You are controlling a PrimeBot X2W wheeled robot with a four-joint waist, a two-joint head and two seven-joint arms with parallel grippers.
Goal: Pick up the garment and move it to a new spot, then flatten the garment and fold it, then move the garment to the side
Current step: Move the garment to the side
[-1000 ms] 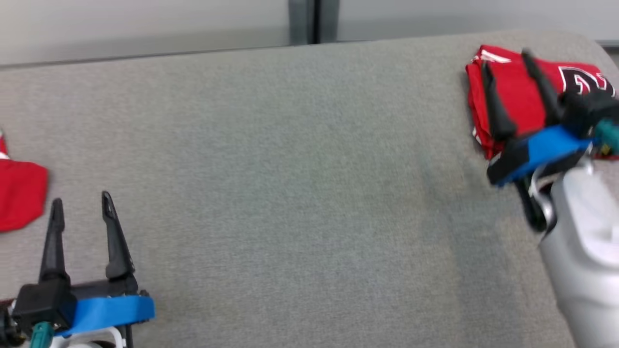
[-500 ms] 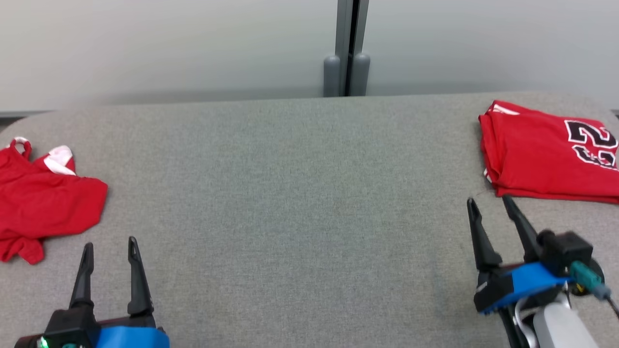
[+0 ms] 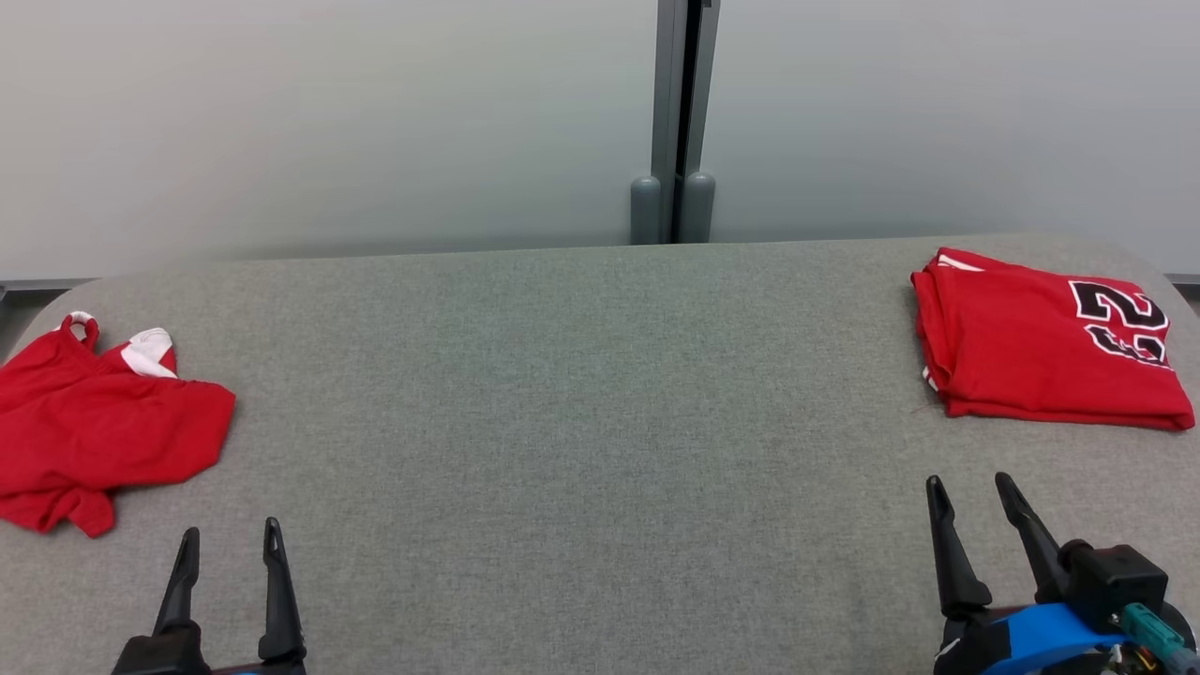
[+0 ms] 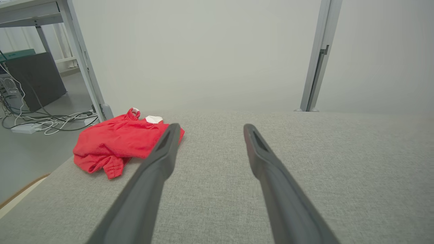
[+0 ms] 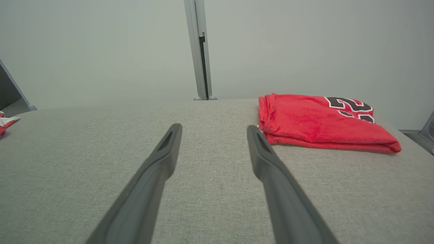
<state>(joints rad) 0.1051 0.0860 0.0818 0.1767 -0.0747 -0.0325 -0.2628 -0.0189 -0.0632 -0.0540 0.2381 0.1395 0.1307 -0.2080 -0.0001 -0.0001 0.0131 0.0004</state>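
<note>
Wrinkles mark the crumpled garment (image 3: 103,422) at the worktop's (image 3: 581,450) left edge, one side cut off in the head view. Near the front edge the left gripper (image 3: 232,528) and right gripper (image 3: 967,478) hover, fingers wide and empty. The folded garment (image 3: 1022,352) rests at the far right corner, its black number hard to read.

We note a grey fabric-covered table (image 3: 581,450) backed by pale wall panels (image 3: 328,122), which meet at a grey post (image 3: 672,112). Beyond its left end we see a white desk leg (image 4: 82,61), tangled cables (image 4: 57,121) on the floor and a dark cabinet (image 4: 35,79).
</note>
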